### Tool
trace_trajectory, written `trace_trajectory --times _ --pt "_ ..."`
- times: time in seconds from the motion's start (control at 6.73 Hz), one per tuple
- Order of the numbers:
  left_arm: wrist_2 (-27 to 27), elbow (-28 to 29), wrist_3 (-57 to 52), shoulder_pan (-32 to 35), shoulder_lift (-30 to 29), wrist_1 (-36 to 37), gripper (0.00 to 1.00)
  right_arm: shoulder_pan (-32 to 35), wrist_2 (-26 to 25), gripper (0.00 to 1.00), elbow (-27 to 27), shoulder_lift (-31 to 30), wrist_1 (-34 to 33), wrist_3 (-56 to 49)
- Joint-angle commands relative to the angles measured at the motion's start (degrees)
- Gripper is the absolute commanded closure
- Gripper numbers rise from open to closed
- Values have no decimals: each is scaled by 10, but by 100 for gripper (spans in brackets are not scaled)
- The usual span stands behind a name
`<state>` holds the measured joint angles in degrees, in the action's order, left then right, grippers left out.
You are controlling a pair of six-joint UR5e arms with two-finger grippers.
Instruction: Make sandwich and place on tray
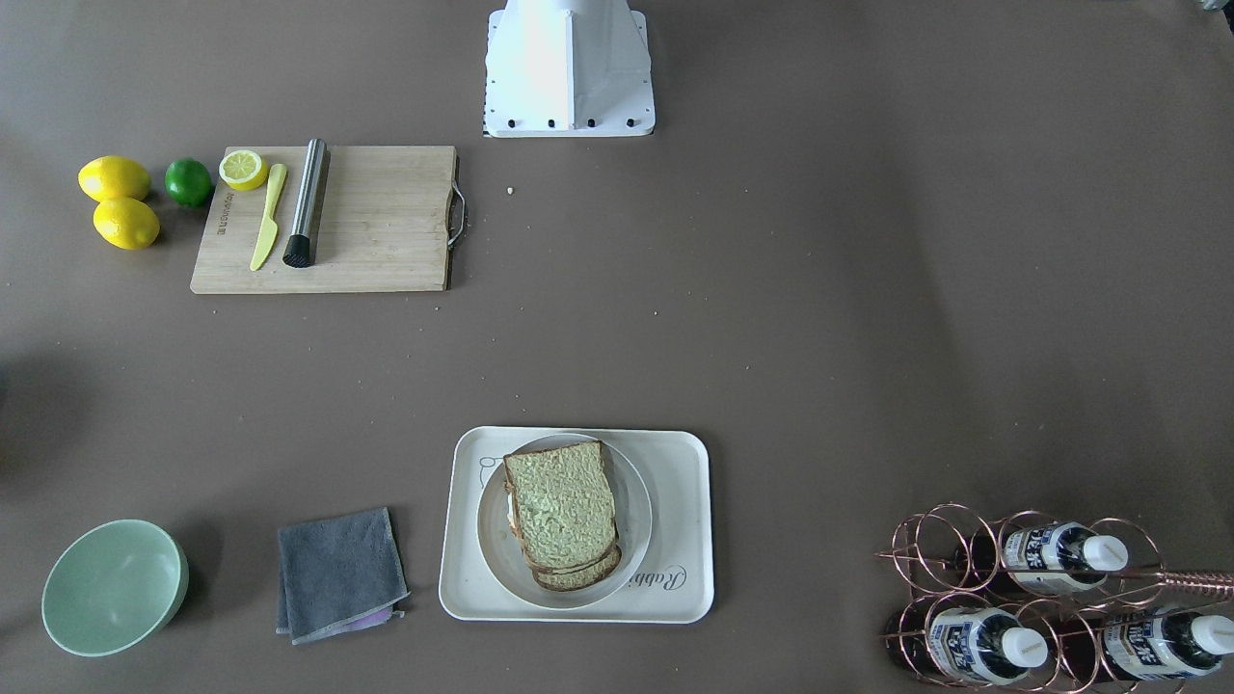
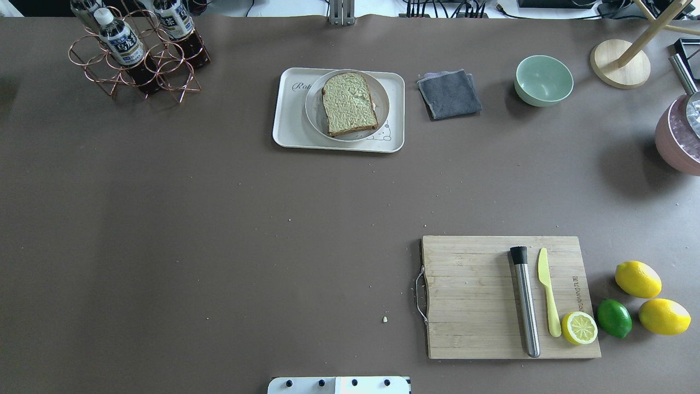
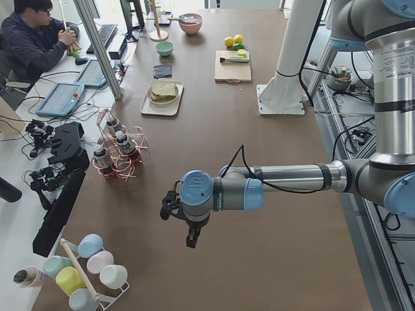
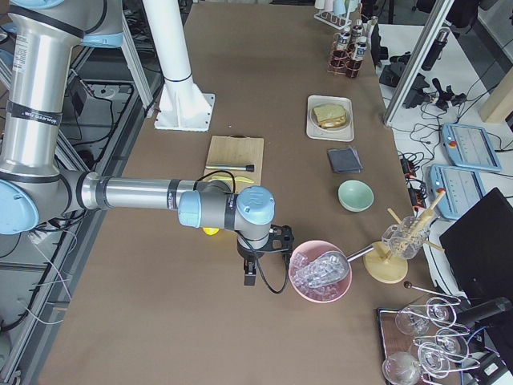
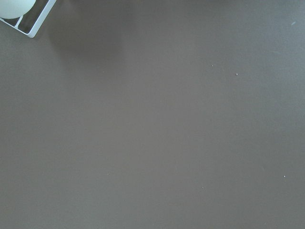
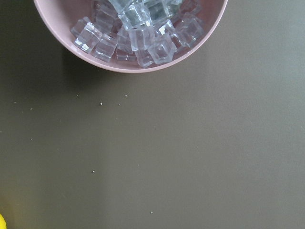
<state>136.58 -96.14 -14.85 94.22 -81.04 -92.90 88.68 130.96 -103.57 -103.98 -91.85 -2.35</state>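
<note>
Seemingly done: sandwich (image 1: 561, 506) sits on a plate (image 1: 633, 516) in the tray (image 1: 689, 482), so left gripper (image 3: 192, 241) and right gripper (image 4: 249, 278) hang aside; whether open, I cannot tell.

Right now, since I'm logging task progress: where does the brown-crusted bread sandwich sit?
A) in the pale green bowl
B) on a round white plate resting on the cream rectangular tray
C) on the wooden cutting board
B: the sandwich lies on the round white plate, which rests on the cream rectangular tray.
</note>
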Motion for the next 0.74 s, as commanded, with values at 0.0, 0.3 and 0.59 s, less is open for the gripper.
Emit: trace_trajectory --times 0.0,0.3,0.59 --pt "0 -2 0 0 -1 0 2 0 5 0 0 0 0 0" --pt "1 -4 0 0 -2 0 2 0 10 0 0 0 0 0" --pt "33 3 0 0 -3 -1 2 0 18 0 -1 2 0 0"
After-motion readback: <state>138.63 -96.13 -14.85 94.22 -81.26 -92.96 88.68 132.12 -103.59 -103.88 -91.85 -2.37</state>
